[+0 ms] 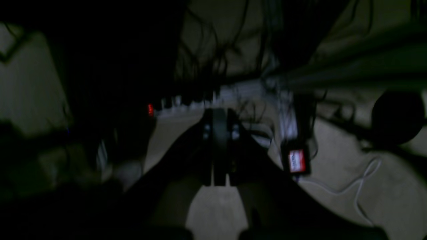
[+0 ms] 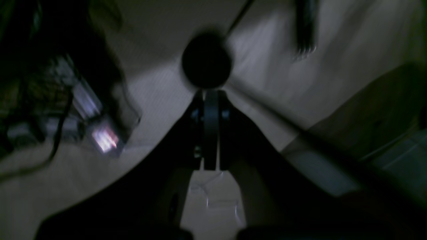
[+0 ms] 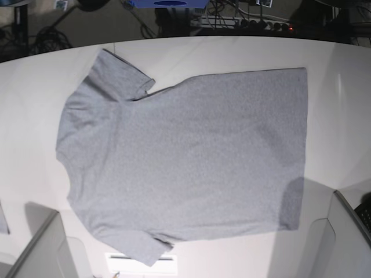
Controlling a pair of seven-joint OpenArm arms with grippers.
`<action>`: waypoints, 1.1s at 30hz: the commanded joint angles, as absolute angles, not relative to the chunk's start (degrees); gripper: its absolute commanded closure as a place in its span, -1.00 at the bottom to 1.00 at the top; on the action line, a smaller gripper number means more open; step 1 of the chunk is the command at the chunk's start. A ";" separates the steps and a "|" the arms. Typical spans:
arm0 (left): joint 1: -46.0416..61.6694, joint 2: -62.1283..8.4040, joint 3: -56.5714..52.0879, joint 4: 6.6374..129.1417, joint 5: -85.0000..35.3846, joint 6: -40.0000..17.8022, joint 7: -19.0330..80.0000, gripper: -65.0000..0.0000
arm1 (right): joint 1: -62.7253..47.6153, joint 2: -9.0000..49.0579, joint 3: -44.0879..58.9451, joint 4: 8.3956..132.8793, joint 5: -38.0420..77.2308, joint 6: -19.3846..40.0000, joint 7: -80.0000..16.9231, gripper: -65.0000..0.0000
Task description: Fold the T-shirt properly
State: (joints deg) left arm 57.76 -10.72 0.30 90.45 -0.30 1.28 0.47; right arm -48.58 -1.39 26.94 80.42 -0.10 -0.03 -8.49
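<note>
The T-shirt (image 3: 185, 156) lies spread flat on the white table (image 3: 29, 116), plain grey side up, with its neck edge to the left and its hem to the right. One short sleeve (image 3: 113, 78) points to the far side and the other (image 3: 136, 246) to the near edge. No gripper touches it. In the left wrist view my left gripper (image 1: 219, 116) is shut on nothing, over a dim floor. The right wrist view shows my right gripper (image 2: 210, 96) shut and empty too. Neither gripper appears in the base view.
Pale arm links stand at the near left (image 3: 40, 249) and near right (image 3: 348, 237) corners of the table. Beyond the far edge are a power strip (image 3: 255, 23) and tangled cables. The left wrist view shows a black adapter (image 1: 296, 161) and a white cable (image 1: 360, 186).
</note>
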 commanded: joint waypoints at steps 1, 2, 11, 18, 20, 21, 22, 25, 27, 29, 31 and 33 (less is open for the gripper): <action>60.53 -11.21 0.04 93.58 -0.31 1.89 -0.40 1.00 | -50.42 -1.89 27.91 84.53 0.13 -0.22 -8.40 1.00; 61.67 -11.65 -0.04 96.04 -0.22 1.89 -0.40 1.00 | -50.95 -2.33 28.53 87.52 0.13 -0.22 -9.01 1.00; 67.03 -12.62 -0.13 105.27 -0.40 2.15 8.22 1.00 | -50.24 -3.56 29.32 106.95 0.13 -0.22 -22.20 1.00; 63.08 -13.14 0.66 90.07 1.36 2.15 16.13 1.00 | -48.57 -3.21 29.32 104.84 -0.04 -0.22 -22.64 1.00; 63.08 -13.93 0.66 85.32 4.44 2.15 16.04 1.00 | -48.48 -3.03 29.32 104.22 -0.04 -0.22 -22.64 1.00; 63.25 -14.02 0.66 82.68 6.46 2.15 15.96 1.00 | -48.48 -3.03 29.32 104.22 -0.13 -0.22 -22.64 1.00; 63.25 -14.02 0.40 79.78 8.40 2.15 15.96 1.00 | -48.48 -3.03 29.32 104.13 -0.13 -0.22 -22.64 1.00; 62.99 -14.02 0.13 72.13 12.88 2.15 14.81 1.00 | -48.48 -3.03 29.32 104.13 -0.13 -0.22 -22.64 1.00; 63.25 -14.73 0.04 68.35 14.73 2.15 10.77 1.00 | -48.48 -3.03 29.32 104.13 -0.13 -0.22 -22.64 1.00; 64.04 -16.57 0.66 66.33 14.64 2.15 6.90 1.00 | -48.40 -3.03 29.32 104.13 -0.13 -0.22 -22.64 1.00; 67.12 -18.24 0.48 67.03 14.64 2.15 0.31 1.00 | -48.40 -3.03 29.32 104.04 -0.13 -0.22 -22.55 1.00; 70.81 -18.86 -0.57 69.49 14.37 2.15 -8.31 1.00 | -48.40 -3.03 29.32 104.04 -0.04 -0.13 -22.37 1.00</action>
State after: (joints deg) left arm 68.93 -19.29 -0.84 69.43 14.50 2.68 -8.62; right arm -47.64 -3.46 28.99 103.37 0.14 0.23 -23.44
